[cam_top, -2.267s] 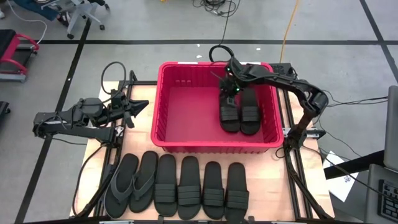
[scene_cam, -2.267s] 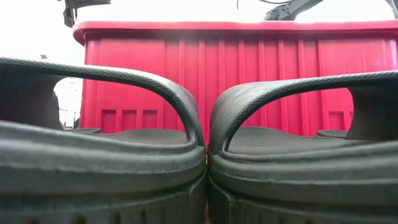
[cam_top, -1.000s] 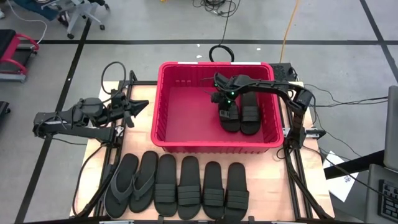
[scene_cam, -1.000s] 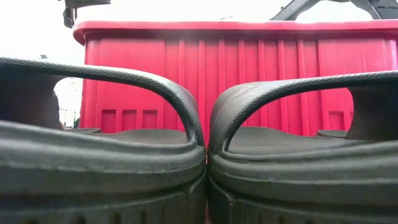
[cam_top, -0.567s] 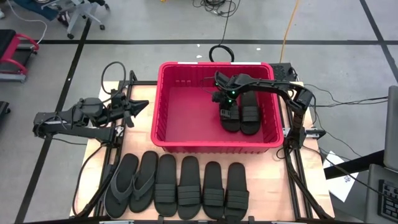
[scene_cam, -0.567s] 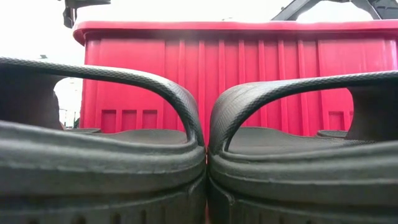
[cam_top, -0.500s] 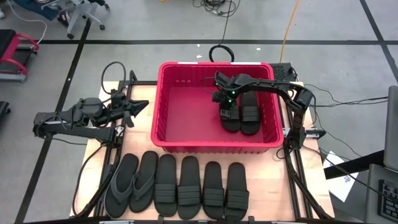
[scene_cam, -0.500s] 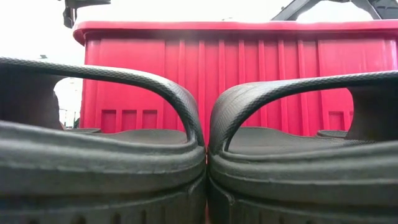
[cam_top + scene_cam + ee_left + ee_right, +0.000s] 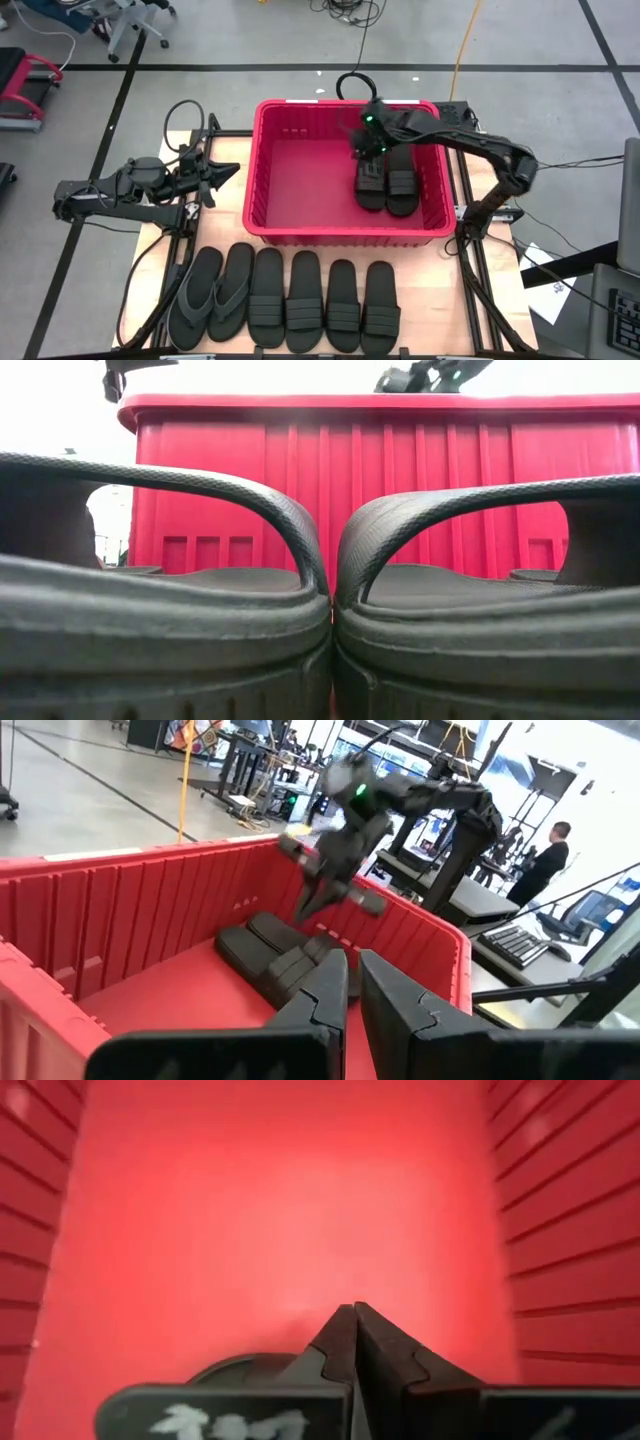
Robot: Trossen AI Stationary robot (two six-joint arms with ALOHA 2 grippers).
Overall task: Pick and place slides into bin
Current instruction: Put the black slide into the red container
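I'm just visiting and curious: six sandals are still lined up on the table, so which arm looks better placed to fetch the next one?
Probably the left. The left gripper waits outside the bin, nearer the row of slides; the right gripper hangs over the bin's far side.

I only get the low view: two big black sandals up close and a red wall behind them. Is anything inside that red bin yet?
Observer: Yes. Two slides lie side by side in the right part of the bin.
Operator: What is the dark thing poking up over the rim on the right?
Observer: That is the right arm. The right gripper hangs over those two slides near the far wall, fingers shut and holding nothing.
Operator: And the dark bit at the top left?
Observer: That is the left gripper. It waits outside the bin, off its left wall, and holds nothing.
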